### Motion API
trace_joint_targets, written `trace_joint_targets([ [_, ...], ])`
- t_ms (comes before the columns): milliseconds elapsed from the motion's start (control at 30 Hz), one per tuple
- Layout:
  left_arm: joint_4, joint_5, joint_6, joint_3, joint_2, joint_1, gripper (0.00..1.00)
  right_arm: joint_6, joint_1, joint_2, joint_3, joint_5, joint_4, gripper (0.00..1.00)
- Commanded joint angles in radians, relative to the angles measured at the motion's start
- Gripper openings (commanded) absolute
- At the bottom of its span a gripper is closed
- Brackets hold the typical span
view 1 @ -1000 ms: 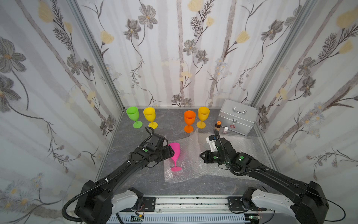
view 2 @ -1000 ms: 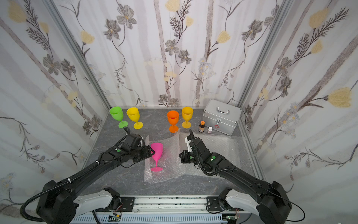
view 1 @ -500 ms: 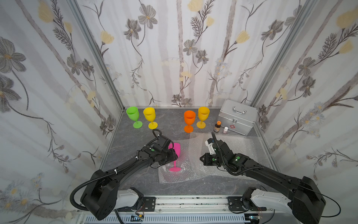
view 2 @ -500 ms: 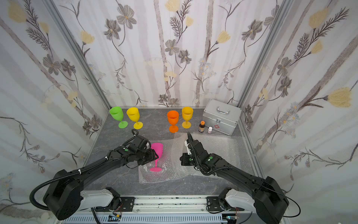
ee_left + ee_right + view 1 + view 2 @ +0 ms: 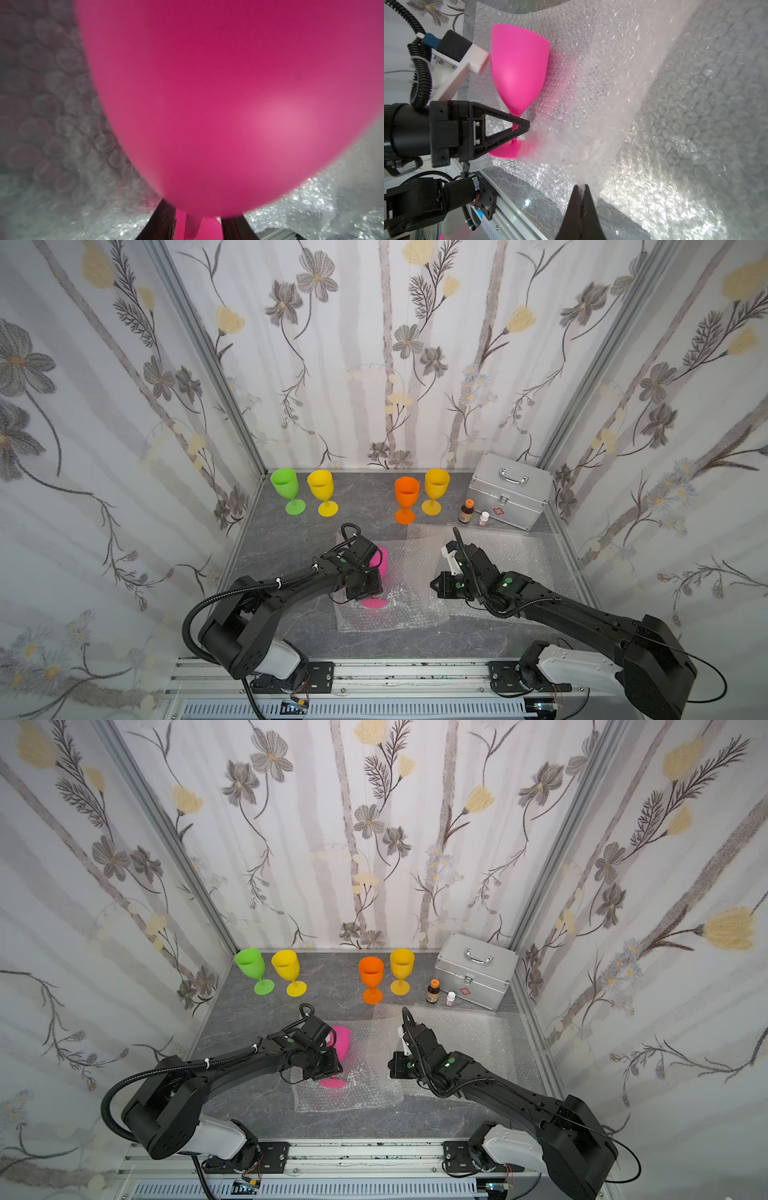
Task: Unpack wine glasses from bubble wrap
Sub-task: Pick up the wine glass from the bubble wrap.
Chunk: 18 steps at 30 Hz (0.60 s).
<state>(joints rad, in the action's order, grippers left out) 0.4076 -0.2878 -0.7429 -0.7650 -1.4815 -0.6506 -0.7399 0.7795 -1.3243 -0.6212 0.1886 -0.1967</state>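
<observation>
**Pink glass on the wrap, its stem between parted jaws**

At the back left of the table [image 5: 291, 539], a green glass [image 5: 286, 485] and a yellow glass [image 5: 321, 487] stand side by side. Nearer the front, the left gripper [image 5: 522, 133] has its jaws partly open either side of the pink glass [image 5: 519, 68] stem, clamping nothing. That glass rests on a bubble wrap [image 5: 612, 83] sheet. An orange glass [image 5: 406, 491] and an amber glass [image 5: 436, 483] stand at the back. The right gripper [image 5: 581, 189] is pinched tight on the sheet's raised edge. A silver case [image 5: 509, 489] sits far right.
</observation>
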Motion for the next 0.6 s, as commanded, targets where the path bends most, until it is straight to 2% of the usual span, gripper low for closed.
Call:
trace_joint_targets([
  [0, -0.005, 0.015, 0.026, -0.014, -0.025, -0.004, 0.33, -0.010, 0.001, -0.006, 0.005, -0.011, 0.043, 0.00],
  [133, -0.010, 0.016, 0.034, -0.017, -0.047, -0.007, 0.23, -0.010, 0.001, -0.009, 0.021, -0.012, 0.048, 0.00],
  [267, -0.010, 0.014, 0.043, -0.020, -0.050, -0.009, 0.14, -0.008, -0.041, -0.009, 0.043, -0.009, 0.049, 0.00],
  [333, -0.008, 0.017, 0.047, -0.020, -0.042, -0.010, 0.12, -0.006, -0.048, -0.003, 0.049, -0.009, 0.050, 0.04],
  [433, -0.009, 0.021, 0.063, -0.020, -0.019, -0.013, 0.10, -0.003, -0.062, 0.013, 0.057, -0.005, 0.039, 0.15],
  [567, -0.010, 0.032, 0.093, -0.017, 0.027, -0.014, 0.08, 0.006, -0.093, 0.055, 0.068, -0.005, 0.009, 0.21],
])
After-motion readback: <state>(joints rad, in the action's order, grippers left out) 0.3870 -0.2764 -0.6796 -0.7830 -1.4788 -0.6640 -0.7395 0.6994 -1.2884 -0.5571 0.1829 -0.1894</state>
